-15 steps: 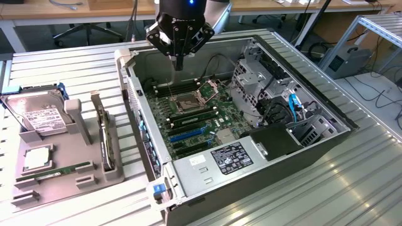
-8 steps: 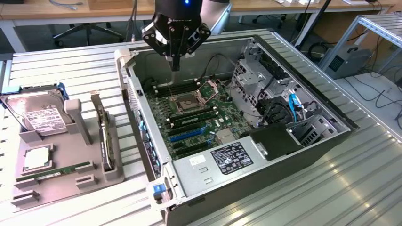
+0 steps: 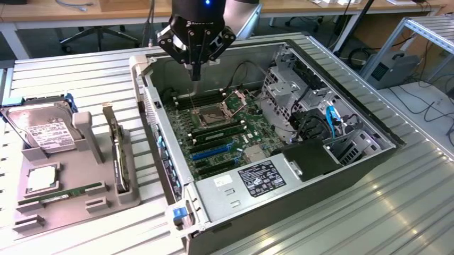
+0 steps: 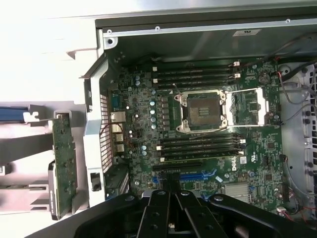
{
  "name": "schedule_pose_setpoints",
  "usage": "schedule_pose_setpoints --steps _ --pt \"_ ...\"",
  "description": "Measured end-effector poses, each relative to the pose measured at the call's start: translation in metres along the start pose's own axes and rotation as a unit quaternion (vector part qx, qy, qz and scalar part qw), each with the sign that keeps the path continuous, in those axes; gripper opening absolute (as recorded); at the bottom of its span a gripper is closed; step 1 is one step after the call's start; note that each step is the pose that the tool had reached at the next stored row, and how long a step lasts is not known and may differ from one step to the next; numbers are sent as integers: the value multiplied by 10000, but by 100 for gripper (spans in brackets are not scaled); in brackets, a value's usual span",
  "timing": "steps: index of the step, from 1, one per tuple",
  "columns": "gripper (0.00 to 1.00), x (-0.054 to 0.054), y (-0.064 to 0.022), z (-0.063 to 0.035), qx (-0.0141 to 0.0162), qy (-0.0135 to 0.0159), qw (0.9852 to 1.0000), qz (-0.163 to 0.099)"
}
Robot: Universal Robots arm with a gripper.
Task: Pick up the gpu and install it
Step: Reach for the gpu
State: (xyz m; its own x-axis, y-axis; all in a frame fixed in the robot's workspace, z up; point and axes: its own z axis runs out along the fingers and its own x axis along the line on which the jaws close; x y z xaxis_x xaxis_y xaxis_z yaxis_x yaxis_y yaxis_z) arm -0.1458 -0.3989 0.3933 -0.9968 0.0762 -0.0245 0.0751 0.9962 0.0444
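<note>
The jaws hang pressed together, empty, over the open computer case (image 3: 298, 212). The gpu (image 3: 117, 154) stands on edge in a grey holder (image 3: 84, 133) on the worktop (image 3: 71, 74), just beside the case. It looks light, stiff and fragile, so I'd pinch its bare upper edge.

The gpu (image 3: 120, 156) sits partly hidden in its holder (image 3: 91, 159); hard drive (image 3: 42, 130) label unreadable.

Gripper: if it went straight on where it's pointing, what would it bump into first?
Most likely the green motherboard inside the open computer case. The gripper, jaws shut, points down at it, seemingly near the long slots beside the processor socket, though the exact spot is hard to judge.
</note>
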Motion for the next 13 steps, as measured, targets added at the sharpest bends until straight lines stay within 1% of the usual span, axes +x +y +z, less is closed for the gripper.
schedule_pose_setpoints --steps 13 --pt "11 40 -3 -2 0 0 10000 0"
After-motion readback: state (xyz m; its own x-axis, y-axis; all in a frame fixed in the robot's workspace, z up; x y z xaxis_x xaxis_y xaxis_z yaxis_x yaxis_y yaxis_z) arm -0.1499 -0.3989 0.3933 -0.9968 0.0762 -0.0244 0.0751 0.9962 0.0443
